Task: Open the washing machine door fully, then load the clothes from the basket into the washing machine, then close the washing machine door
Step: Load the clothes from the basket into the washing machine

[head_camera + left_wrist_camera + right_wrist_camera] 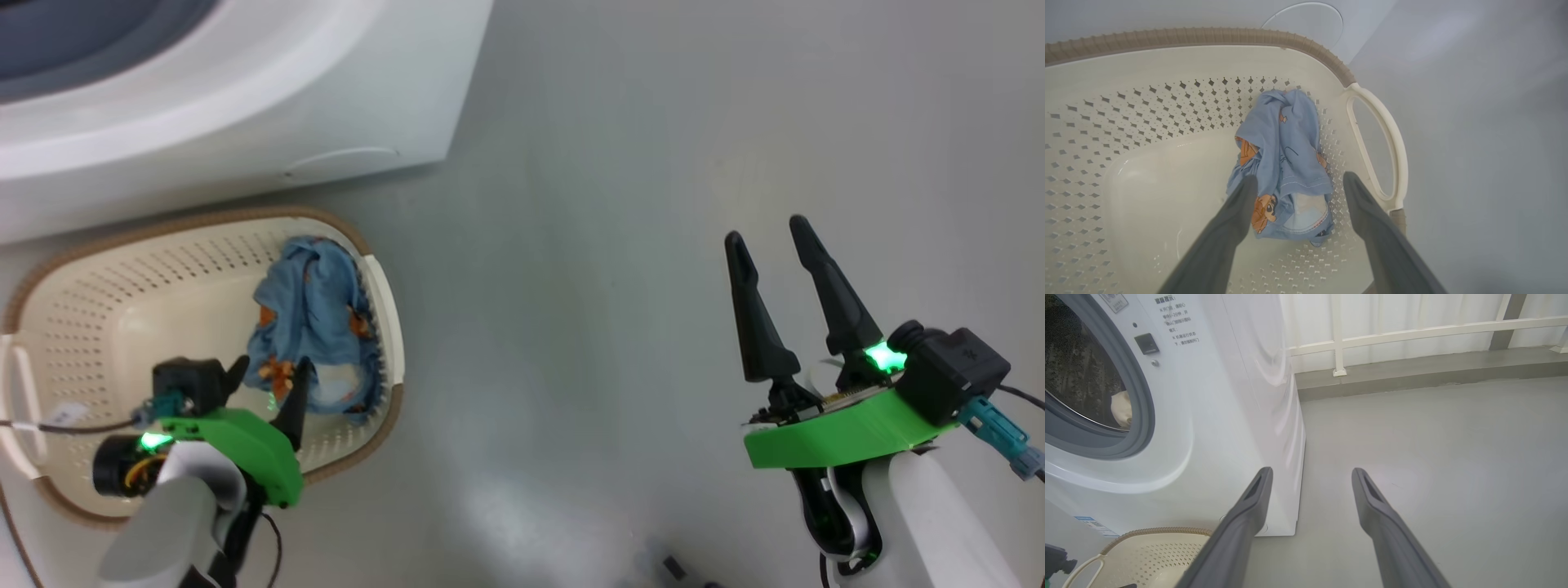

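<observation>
A bunched piece of light blue clothes (314, 327) (1284, 163) with orange animal prints lies against the right wall of the cream basket (122, 269) (1147, 61) (1151, 549). My left gripper (265, 380) (1298, 185) hangs open above the basket, its fingers still well above the clothes. My right gripper (767, 237) (1310, 475) is open and empty over the floor to the right. The white washing machine (245, 98) (1224, 416) stands behind the basket with its drum mouth uncovered and a pale piece of cloth (1122, 409) inside. The door is out of view.
Bare grey floor (612, 245) stretches right of the basket and machine. A white railing (1412, 335) and a low ledge run along the far wall. The round flap (1306, 22) low on the machine sits just beyond the basket rim.
</observation>
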Robot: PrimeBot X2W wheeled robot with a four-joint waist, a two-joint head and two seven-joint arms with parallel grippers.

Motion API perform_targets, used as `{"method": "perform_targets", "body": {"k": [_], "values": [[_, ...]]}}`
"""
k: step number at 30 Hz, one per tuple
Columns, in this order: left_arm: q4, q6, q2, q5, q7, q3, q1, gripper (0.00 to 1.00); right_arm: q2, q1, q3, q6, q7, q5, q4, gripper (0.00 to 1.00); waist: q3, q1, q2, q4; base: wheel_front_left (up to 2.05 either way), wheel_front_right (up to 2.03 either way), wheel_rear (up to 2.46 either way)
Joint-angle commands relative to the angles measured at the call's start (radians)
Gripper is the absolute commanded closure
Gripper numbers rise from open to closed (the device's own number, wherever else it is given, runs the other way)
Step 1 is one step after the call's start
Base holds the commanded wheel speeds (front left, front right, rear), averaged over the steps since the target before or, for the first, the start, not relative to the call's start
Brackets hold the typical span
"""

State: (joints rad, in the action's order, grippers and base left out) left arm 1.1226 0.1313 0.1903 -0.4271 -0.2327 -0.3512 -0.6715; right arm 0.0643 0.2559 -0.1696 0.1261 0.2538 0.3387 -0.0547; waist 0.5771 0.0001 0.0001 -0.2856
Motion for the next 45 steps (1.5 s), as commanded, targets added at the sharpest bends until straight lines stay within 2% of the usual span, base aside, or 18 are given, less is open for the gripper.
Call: {"method": "perform_targets", "body": {"k": [1, 11, 22, 36, 45], "values": [[0.001, -0.001, 0.033, -0.012, 0.001, 0.013, -0.009, 0.00, 0.002, 0.007, -0.026, 0.005, 0.008, -0.012, 0.027, 0.00, 0.041, -0.0001, -0.0001, -0.024, 0.00, 0.00, 0.00], [0.057, -0.001, 0.095, -0.114, 0.096, -0.087, -0.100, 0.00, -0.012, 0.046, -0.045, 0.005, 0.008, -0.011, 0.046, 0.00, 0.129, -0.0001, -0.0001, -0.051, 0.00, 0.00, 0.00], [0.016, -0.001, 0.164, -0.237, 0.173, -0.195, -0.155, 0.00, -0.014, 0.059, -0.058, 0.005, 0.008, 0.007, 0.058, 0.00, 0.196, -0.0001, -0.0001, -0.080, 0.00, 0.00, 0.00], [-0.036, -0.001, 0.247, -0.397, 0.207, -0.353, -0.219, 0.00, -0.014, 0.063, -0.086, 0.005, 0.008, 0.021, 0.069, 0.00, 0.240, -0.0001, -0.0001, -0.119, 0.00, 0.00, 0.00], [-0.038, -0.001, 0.273, -0.459, 0.218, -0.437, -0.252, 0.00, -0.014, 0.064, -0.107, 0.005, 0.008, 0.021, 0.076, 0.00, 0.256, -0.0001, -0.0001, -0.141, 0.00, 0.00, 0.00]]}}
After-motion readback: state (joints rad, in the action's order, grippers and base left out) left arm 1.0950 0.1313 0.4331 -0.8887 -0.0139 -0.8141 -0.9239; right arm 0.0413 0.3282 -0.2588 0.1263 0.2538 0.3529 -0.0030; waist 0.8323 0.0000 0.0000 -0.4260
